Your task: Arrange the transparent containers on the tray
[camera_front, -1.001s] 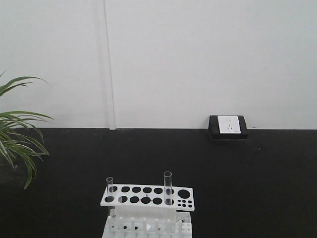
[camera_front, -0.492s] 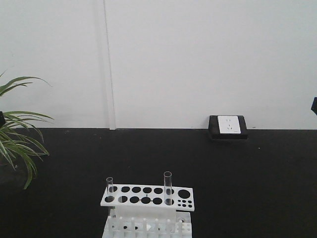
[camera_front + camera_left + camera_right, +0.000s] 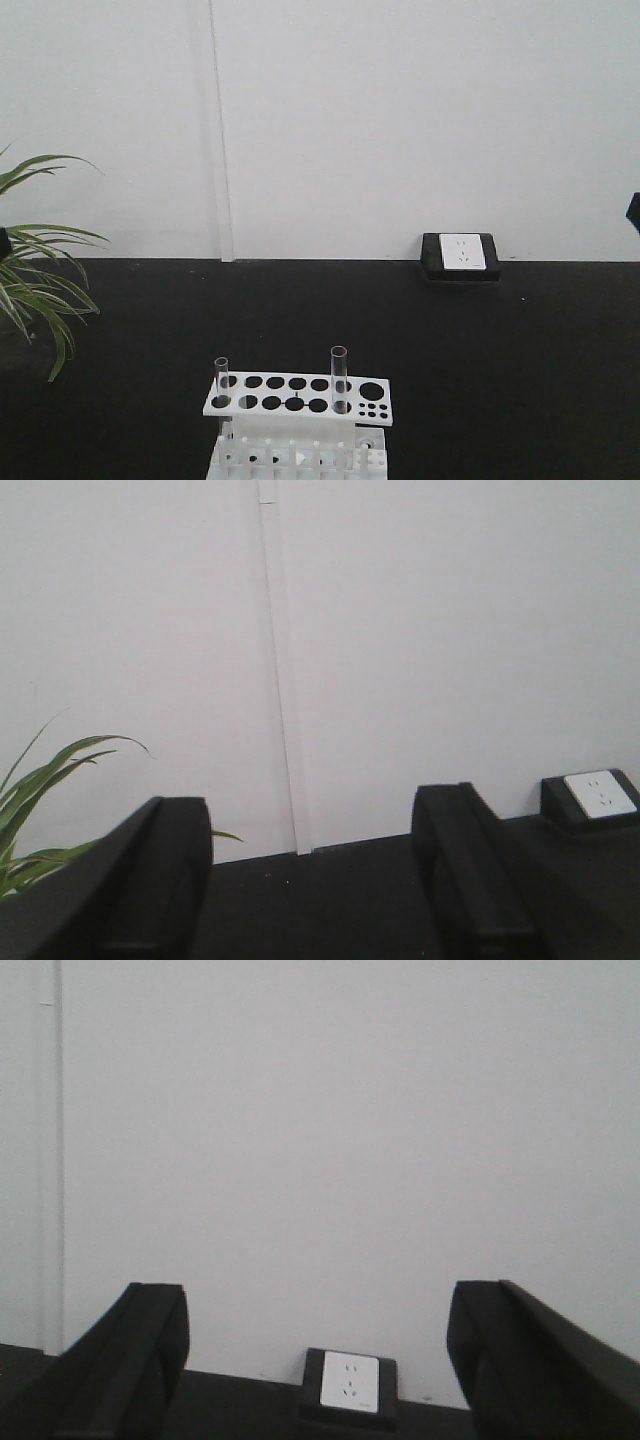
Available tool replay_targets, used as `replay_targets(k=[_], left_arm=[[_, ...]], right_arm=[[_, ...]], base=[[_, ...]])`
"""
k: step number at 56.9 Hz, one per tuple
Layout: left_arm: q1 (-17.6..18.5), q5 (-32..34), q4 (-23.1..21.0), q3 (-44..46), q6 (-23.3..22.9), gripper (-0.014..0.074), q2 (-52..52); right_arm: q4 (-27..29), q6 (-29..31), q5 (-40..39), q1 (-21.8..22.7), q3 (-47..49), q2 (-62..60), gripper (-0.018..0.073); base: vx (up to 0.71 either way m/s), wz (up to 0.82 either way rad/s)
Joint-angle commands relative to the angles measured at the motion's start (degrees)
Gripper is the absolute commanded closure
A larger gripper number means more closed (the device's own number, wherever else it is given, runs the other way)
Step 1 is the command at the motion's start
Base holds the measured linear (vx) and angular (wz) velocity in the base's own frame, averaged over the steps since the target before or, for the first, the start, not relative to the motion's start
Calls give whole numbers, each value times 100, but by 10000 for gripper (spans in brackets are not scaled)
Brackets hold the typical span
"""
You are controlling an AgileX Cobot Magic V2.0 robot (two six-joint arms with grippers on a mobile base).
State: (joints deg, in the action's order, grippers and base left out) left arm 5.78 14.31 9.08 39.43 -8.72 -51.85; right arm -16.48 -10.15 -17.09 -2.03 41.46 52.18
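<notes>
Left gripper [image 3: 312, 810]: black fingers spread wide with nothing between them. Only white wall and black tabletop [image 3: 340, 900] lie ahead. A green strap-leaved plant [image 3: 40, 800] is off to its left, and a white wall socket in a black housing [image 3: 598, 794] is off to its right.

Right gripper [image 3: 318, 1305]: also gaping wide and empty. The same socket [image 3: 350, 1382] sits dead ahead, between its fingers.

Two slim clear glass test tubes [image 3: 338, 378] stand upright in a white perforated plastic rack [image 3: 300, 396]. That one is right of centre; the other tube [image 3: 221, 383] is at the rack's left end. Neither wrist view catches them, so I judge they sit below and short of where both grippers point. The bright yellow rectangular plastic tray is in no view.

Risks, as judged:
- The descent starts with no wrist sight of the tubes. A misjudged approach could clip a rim and tip the light-looking rack.
- The glass is thin, smooth and round. Too soft a pinch lets it slip; too hard a pinch cracks it.
- A pull off vertical could bind a tube in its hole and drag the rack up with it.
- The tray's place is unknown, and round tubes laid flat may roll.
</notes>
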Motion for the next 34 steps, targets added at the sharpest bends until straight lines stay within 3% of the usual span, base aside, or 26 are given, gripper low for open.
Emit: replay_targets(k=[1,11,24,34], left_arm=[[72,813,184,-242,-210,89,62],[267,1229,598,-983,-732,106,36],[417,1908,1464,-1339,-1313,106,-683],[453,3528,1479,-1326,-1414,106,-1954]], right_arm=[[-396,-424,-1162,23,-369,-77,25],[-1272,-1388,-1803,23,-1243,-3,29],[-2556,-1845,-2451,23,-1573,368,29],[-2646,-1859,-2939,23,-1573,624,29]], base=[[0,0],[0,0],[0,0],[0,0]])
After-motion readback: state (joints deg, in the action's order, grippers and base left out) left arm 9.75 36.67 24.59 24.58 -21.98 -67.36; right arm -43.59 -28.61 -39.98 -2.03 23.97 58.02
